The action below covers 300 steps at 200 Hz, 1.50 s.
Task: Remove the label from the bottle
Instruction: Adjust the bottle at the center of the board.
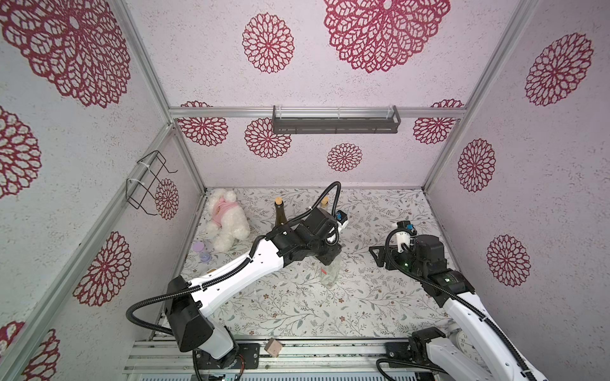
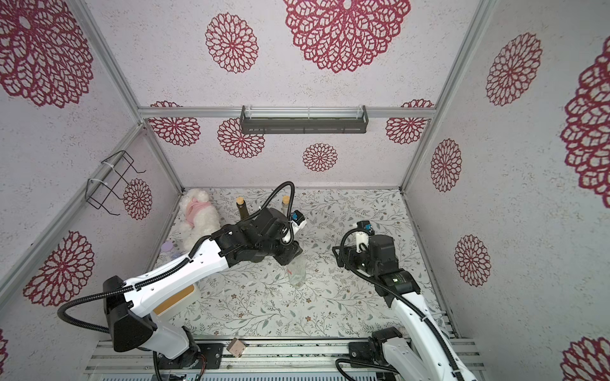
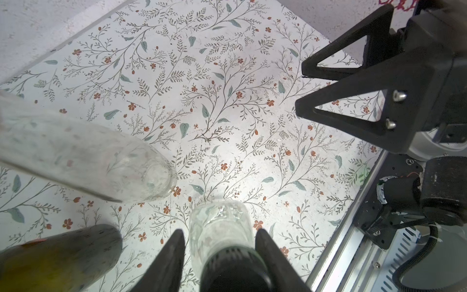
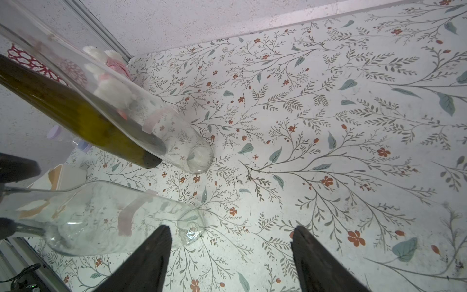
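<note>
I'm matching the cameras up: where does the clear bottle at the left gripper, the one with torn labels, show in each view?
A top view: clear bottle mid-table, under the left arm.
A top view: clear bottle, same spot.
Left wrist: clear bottle within the left gripper.
Right wrist: clear bottle beside the right gripper.
Landmark: green bottle.

The left gripper [image 3: 219, 231] has fingers close-set, the right gripper [image 4: 231, 227] fingers wide apart.

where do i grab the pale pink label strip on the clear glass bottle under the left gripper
Pinch the pale pink label strip at its seemingly lifted end, coming from the right gripper side: the clear glass bottle stands upright and the strip faces that gripper.
</note>
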Each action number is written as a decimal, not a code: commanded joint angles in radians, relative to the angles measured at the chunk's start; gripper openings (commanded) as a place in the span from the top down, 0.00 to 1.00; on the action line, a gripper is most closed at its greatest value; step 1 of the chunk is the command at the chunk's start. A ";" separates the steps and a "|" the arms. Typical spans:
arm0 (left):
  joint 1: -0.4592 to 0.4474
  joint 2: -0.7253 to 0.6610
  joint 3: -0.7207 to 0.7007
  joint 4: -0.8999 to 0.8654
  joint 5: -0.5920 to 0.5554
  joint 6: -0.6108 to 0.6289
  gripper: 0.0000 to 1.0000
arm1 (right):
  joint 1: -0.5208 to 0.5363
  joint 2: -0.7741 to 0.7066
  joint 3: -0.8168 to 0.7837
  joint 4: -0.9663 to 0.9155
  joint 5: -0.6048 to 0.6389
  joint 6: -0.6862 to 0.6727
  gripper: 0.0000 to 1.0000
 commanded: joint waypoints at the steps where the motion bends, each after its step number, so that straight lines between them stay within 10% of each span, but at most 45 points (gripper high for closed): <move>1: -0.008 0.014 0.027 -0.019 -0.004 0.020 0.54 | -0.009 -0.002 0.000 0.010 -0.010 -0.010 0.22; 150: -0.022 0.017 0.072 -0.025 -0.142 -0.034 0.84 | -0.010 -0.011 0.016 -0.023 0.006 -0.032 0.22; 222: -0.072 0.037 0.149 -0.017 -0.451 -0.359 0.91 | -0.015 0.041 0.054 -0.010 -0.006 -0.057 0.22; 300: -0.129 0.183 0.336 -0.220 -0.515 -0.553 0.90 | -0.037 0.095 0.118 -0.030 -0.042 -0.092 0.22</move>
